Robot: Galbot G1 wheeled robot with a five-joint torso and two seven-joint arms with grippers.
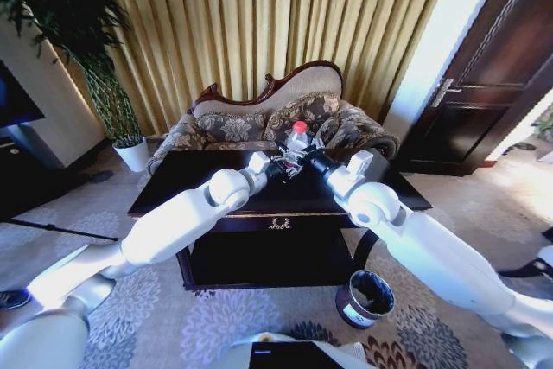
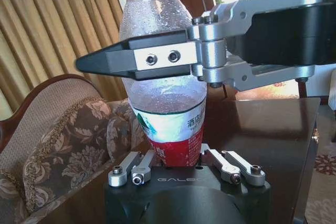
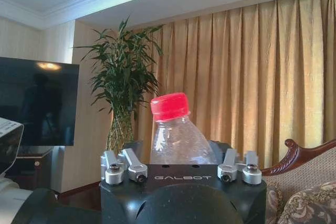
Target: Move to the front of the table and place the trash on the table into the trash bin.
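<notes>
Both grippers meet over the middle of the table (image 1: 216, 181), and the bottle (image 1: 298, 135) stands upright between them. The right gripper (image 1: 304, 160) is closing its fingers across the clear body just above the label, a dark finger (image 2: 131, 59) crossing the front of the plastic in the left wrist view. The left gripper (image 1: 282, 167) sits lower, at the red label, its finger links spread to either side; whether it grips or merely flanks the bottle, one cannot tell.

It looks like a handover or a shared lift. Done well, only one gripper should carry the load: the other wants to let go cleanly before any swing, or the thin plastic may twist or buckle. Held this high on its body, the bottle should stay upright on the way across.

The bottle seems empty, with droplets clinging inside and its red cap (image 3: 169, 106) on. Out at the right front corner of the table, on the carpet, stands the trash bin (image 1: 364, 298), its mouth open and something pale lying on its dark inside; what that is cannot be made out
</notes>
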